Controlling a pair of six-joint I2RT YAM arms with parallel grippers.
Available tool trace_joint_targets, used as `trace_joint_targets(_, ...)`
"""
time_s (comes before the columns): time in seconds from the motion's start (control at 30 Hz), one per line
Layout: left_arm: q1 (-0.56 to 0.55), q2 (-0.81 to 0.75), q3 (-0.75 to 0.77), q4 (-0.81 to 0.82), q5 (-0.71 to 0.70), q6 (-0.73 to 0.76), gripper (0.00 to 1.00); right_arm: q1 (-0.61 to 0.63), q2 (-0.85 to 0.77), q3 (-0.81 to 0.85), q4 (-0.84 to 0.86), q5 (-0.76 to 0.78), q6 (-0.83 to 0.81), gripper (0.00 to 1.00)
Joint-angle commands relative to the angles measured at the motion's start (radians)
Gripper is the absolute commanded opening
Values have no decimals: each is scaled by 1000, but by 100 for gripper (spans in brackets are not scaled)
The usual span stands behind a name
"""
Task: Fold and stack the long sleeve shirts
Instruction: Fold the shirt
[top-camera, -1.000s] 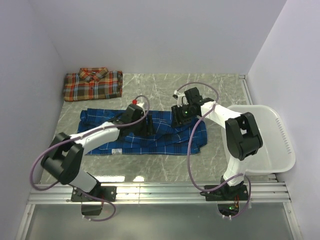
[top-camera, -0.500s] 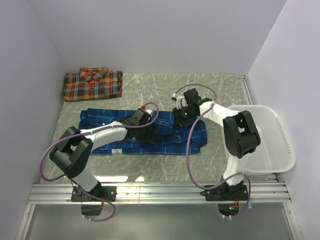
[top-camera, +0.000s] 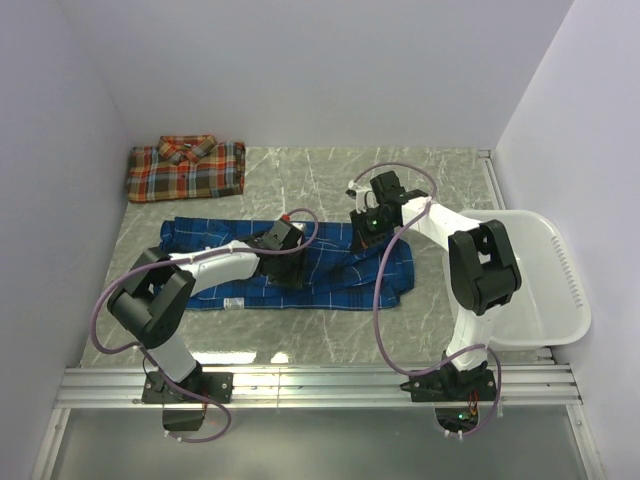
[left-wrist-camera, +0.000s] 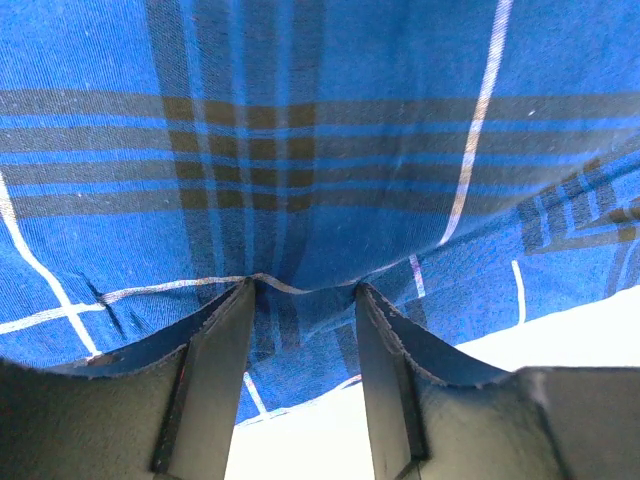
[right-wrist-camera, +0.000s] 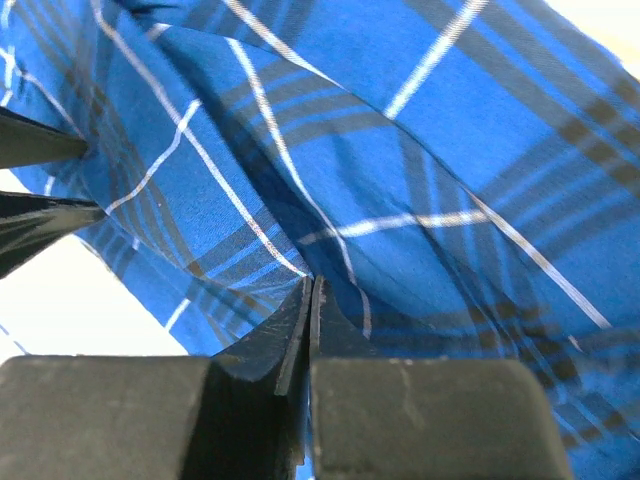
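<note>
My right gripper (right-wrist-camera: 311, 292) is pressed together on a ridge of the blue shirt (right-wrist-camera: 450, 130). My left gripper (left-wrist-camera: 305, 290) has its fingers part-spread with the same cloth between them; I cannot tell whether it bites. The shirt's long axis runs left to right beneath both grippers. The folded red-orange shirt (top-camera: 185, 170) sits far-left, nearer my left arm.

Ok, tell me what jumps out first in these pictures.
A royal blue plaid shirt sprawls across the middle of the table, the right tool pinched shut on a fold, the left tool open against the cloth. A red-orange plaid shirt lies folded in the far left corner; a white basket sits at the right.
</note>
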Motion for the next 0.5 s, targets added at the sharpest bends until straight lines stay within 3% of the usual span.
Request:
trace_joint_targets(0.0,-4,47,-34,-74,-8,-1,51,-31,11,53,-54,56,-27,0)
trace_joint_targets(0.2,-4,42,-42,-78,-2,-3,52,-39,22,36,-98,119,8,2)
trace_joint_targets(0.3,-3,27,-30,-77,13,-3,58,-37,-4,24,-89,101,37,15)
trace_joint_targets(0.33,-4,22,-15,-77,25,-5,61,-37,-38,22,-83,96,45,24)
trace_joint_targets(0.43,-4,-12,41,-89,62,-17,73,-31,-125,21,-48,101,103,44)
trace_joint_targets(0.47,-4,-24,56,-91,70,-23,79,-30,-149,10,-14,104,134,47)
